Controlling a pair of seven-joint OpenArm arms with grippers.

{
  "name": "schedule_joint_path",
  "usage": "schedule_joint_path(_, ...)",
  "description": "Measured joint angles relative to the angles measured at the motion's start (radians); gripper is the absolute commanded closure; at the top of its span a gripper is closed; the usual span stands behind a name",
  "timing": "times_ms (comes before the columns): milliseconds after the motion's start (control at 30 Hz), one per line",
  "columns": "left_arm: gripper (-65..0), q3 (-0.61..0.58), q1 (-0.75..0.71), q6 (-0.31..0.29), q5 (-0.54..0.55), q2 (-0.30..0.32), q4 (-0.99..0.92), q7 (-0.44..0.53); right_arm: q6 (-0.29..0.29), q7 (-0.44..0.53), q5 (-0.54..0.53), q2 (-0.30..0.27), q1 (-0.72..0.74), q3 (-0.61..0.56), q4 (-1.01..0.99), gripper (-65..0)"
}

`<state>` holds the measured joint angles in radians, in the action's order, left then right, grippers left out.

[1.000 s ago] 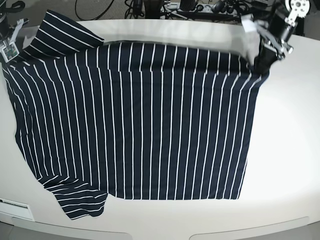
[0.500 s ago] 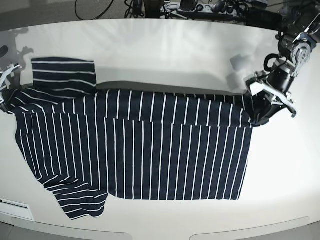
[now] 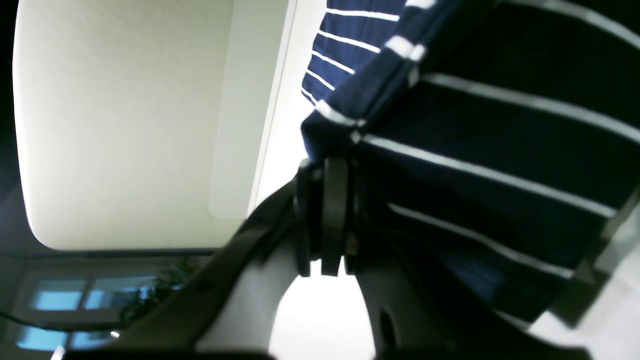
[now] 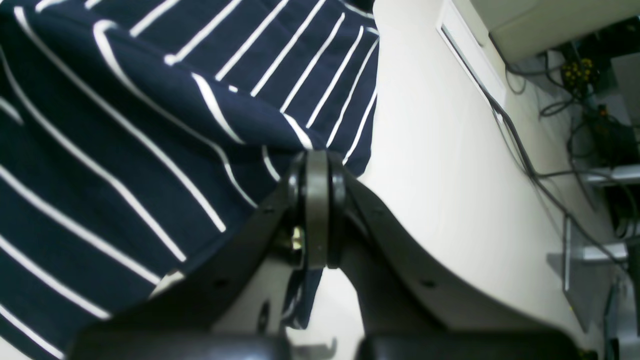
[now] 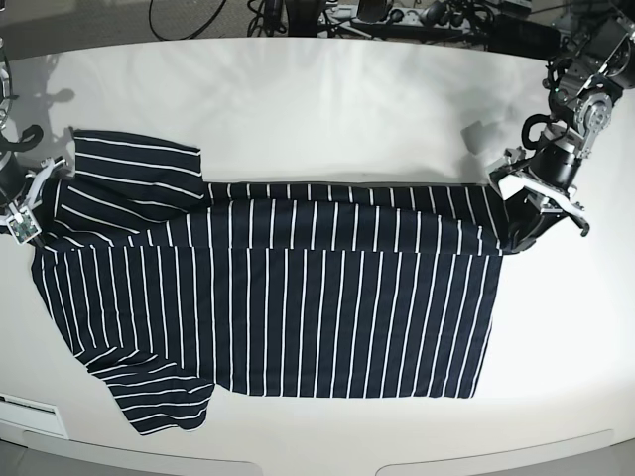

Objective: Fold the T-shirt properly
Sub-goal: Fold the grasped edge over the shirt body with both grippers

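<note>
Two hands: both clenched on cloth, one per far corner.
Left hand: pinching T-shirt hem corner, so far edge lifts w/o sagging.
Right hand: pinching shoulder end near sleeve; keeps fold line straight, I'd say.
T-shirt: flat on tabletop, far strip doubled toward near side.
Containers: none in view.
Stage: prob. first lengthwise fold, partway.
</note>
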<state>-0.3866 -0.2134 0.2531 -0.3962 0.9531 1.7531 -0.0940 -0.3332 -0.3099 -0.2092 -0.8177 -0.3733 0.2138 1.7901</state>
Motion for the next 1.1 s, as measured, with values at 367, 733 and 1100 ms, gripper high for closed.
schedule_joint_path(367, -13.6, -0.002, 0.199, -0.025, 0.21, -0.105, -0.185, 0.038, 0.065, 0.038, -0.006, 0.003, 0.28, -0.195, -0.234, -30.1)
schedule_joint_path(733, 0.0, -0.001, 0.215, 0.084, 0.415, -0.146, -0.211, 0.024, 0.074, -0.049, -0.23, 0.001, 0.332, -0.222, -0.28, 0.0)
schedule_joint_path(1100, 0.0, -0.001, 0.367, -0.349, 0.472, -0.17, -0.224, 0.029, -0.042, -0.077, -0.33, 0.082, 0.335, -0.22, -0.285, 0.0)
